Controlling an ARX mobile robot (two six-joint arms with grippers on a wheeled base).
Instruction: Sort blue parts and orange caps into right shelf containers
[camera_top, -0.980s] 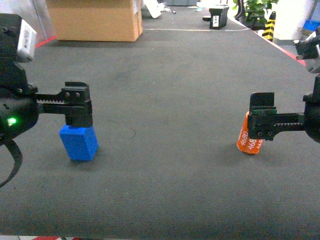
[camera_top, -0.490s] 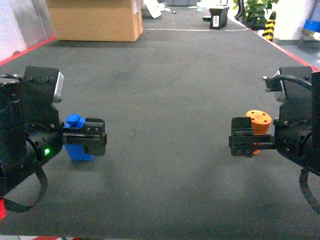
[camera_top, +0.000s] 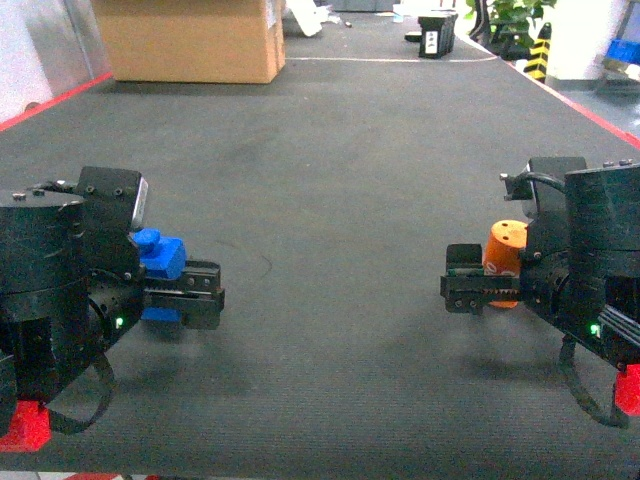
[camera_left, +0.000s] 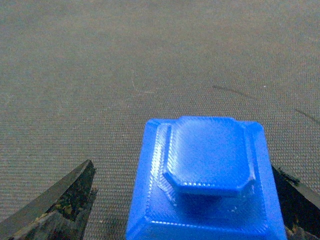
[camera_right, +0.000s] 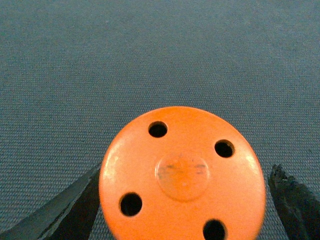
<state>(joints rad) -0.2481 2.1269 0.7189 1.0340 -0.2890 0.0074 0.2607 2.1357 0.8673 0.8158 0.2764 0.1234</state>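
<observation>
We look out over a wide dark grey mat (camera_top: 340, 180), with a brown cardboard box (camera_top: 190, 40) at its far edge toward eleven o'clock. Compared with half a second ago, both arms have drawn in and turned further: the left arm's bulky black body now fills the eight o'clock corner of the head view and the right arm's body the four o'clock side, each lower than before. Our left gripper (camera_top: 185, 292) is open around the blue part (camera_top: 160, 258), which stands as before; in the left wrist view the blue part (camera_left: 205, 180) sits between the two dark fingers (camera_left: 60, 200), its octagonal boss facing the camera. Our right gripper (camera_top: 478, 290) is open around the orange cap (camera_top: 503, 258), which sits where it was before, its top leaning toward one o'clock; in the right wrist view the orange cap (camera_right: 182, 172) shows four small holes around a central disc.
</observation>
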